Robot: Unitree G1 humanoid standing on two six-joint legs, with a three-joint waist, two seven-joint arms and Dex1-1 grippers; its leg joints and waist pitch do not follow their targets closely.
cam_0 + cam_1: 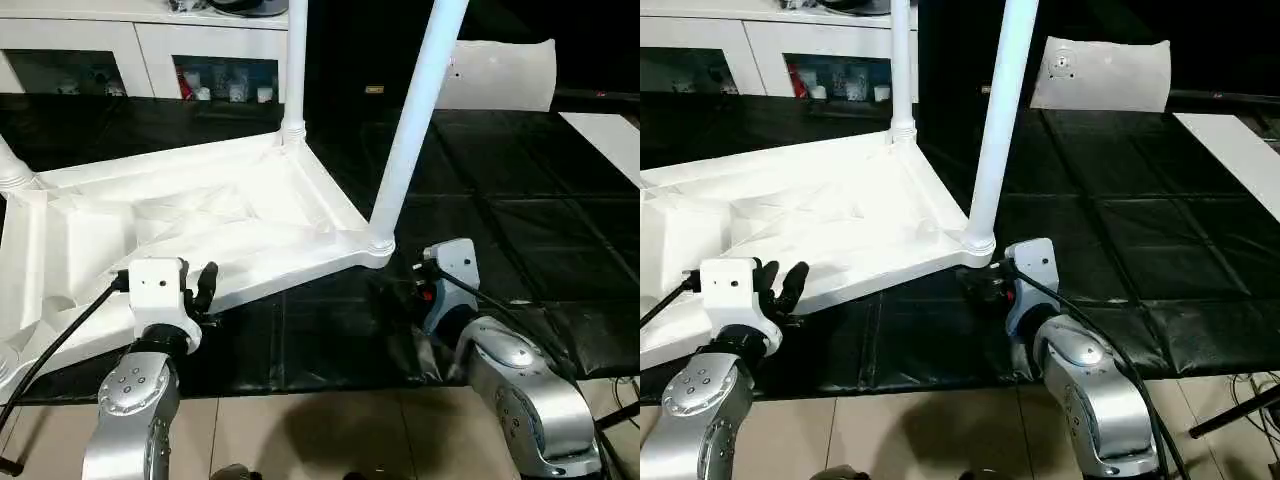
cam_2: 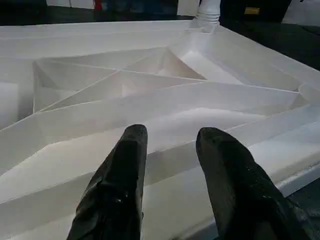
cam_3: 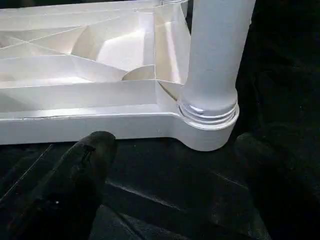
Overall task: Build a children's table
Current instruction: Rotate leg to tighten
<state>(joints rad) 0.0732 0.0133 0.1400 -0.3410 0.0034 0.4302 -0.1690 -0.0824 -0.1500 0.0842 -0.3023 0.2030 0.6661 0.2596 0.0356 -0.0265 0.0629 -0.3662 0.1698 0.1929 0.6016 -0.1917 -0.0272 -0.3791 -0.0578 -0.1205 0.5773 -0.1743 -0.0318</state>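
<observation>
The table top (image 1: 190, 225) lies upside down on the black floor mat (image 1: 500, 170), ribs up. Three legs stand in corner sockets: near leg (image 1: 415, 110), far leg (image 1: 295, 60), left leg (image 1: 12, 170). The fourth corner has a leg too. Left claw (image 2: 167, 145) hovers half open over the rim; right claw (image 3: 175, 150) stands wide open near the near leg, gripping nothing.

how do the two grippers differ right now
The left gripper has its black fingers fairly close together, over the table top's ribbed underside near its front edge. The right gripper is spread wide, low over the black mat, facing the corner socket where a leg stands. Both are black, two-fingered, and hold nothing.
</observation>
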